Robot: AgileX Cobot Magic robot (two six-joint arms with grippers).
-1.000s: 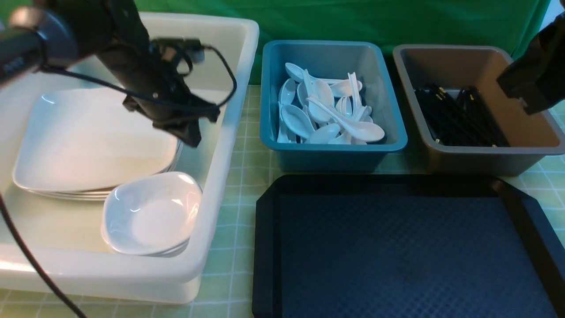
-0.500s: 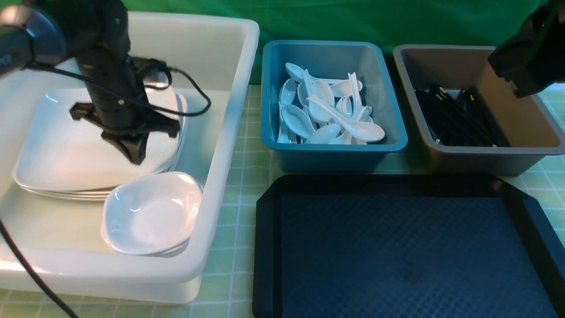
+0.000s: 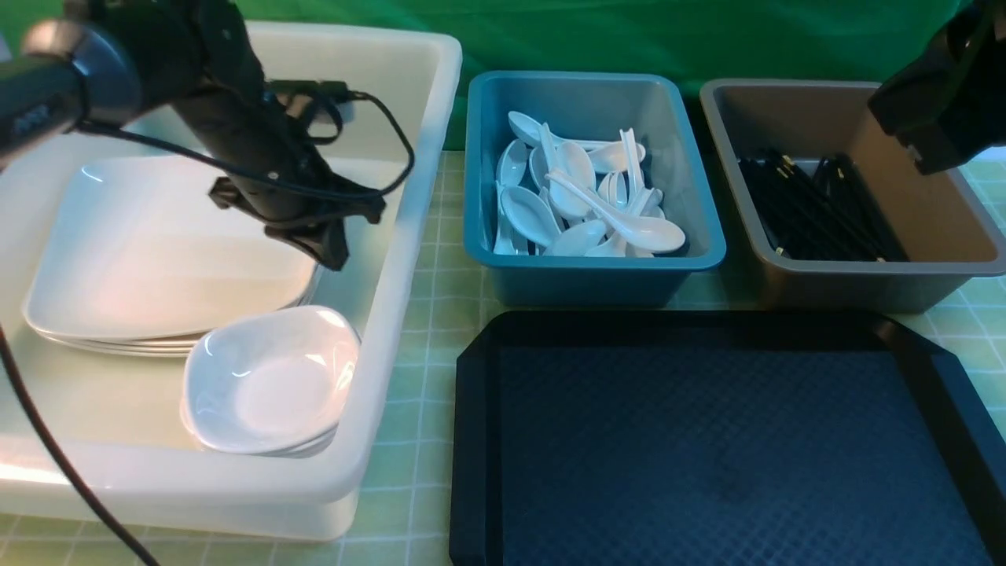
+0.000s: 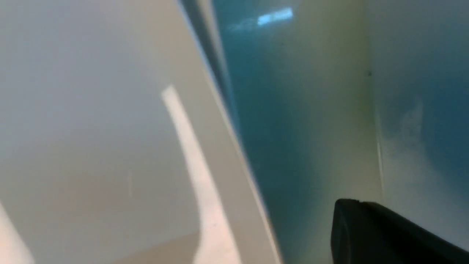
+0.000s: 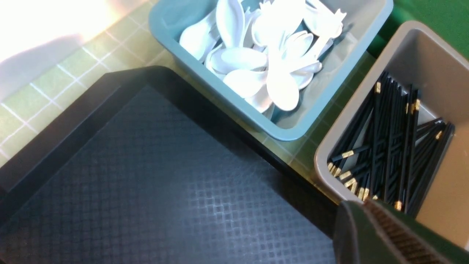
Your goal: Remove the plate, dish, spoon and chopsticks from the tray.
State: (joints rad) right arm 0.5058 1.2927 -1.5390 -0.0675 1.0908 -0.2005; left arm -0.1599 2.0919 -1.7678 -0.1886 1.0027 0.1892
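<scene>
over the white bin [image 3: 409, 259], the left fingers [image 3: 334, 251] hang closed and empty above the plate [image 3: 157, 251]; the right fingers [image 5: 388, 234] are pressed together, empty, high above the table.

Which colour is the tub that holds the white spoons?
Blue-teal tub; the front view shows it best.

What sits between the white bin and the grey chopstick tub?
The blue tub of white spoons, seen in the front view.
</scene>
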